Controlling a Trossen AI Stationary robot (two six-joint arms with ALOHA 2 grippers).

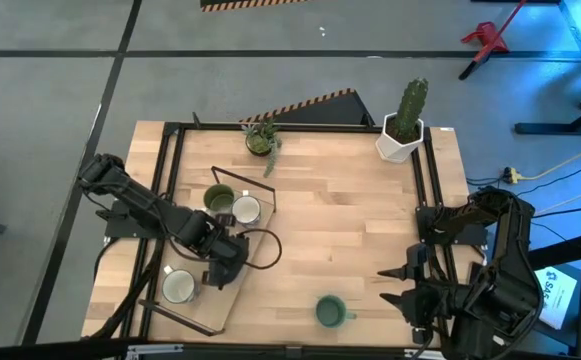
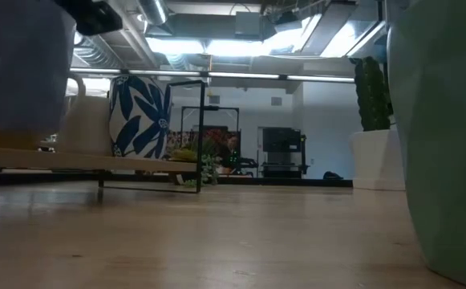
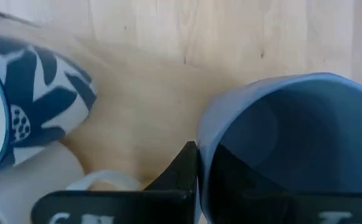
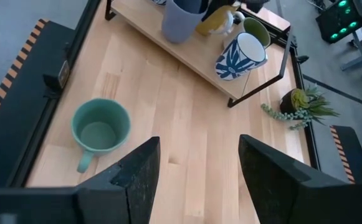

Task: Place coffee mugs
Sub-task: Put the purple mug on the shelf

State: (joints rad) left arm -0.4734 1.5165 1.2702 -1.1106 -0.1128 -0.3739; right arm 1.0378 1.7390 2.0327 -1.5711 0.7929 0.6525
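Observation:
A wooden tray [image 1: 195, 312] lies on the table's left side. On it stand a green mug [image 1: 218, 199], a white mug with blue leaves [image 1: 246, 209] [image 4: 240, 56] and a plain white mug [image 1: 178, 287]. My left gripper [image 1: 225, 268] is over the tray's right edge, pointing down and shut on a lavender mug [image 3: 293, 124] [image 4: 182, 18]. Another green mug [image 1: 330, 311] [image 4: 100, 127] stands upright on the bare table near the front edge. My right gripper [image 1: 395, 285] [image 4: 196, 168] hovers open to its right, holding nothing. My left gripper holds the lavender mug by its wall at the rim [image 3: 205, 134], coming from above. One finger [image 3: 182, 167] lies against the wall's outside. The other is lost in the mug's dark inside. The mug is upright; I cannot tell whether its base touches the tray.
A white hexagonal pot with a cactus [image 1: 402, 135] stands at the far right corner. A small green plant [image 1: 261, 138] sits at the far edge. Black frame rails [image 1: 170, 180] border the table. Bare wood [image 1: 350, 230] lies between the tray and the right rail.

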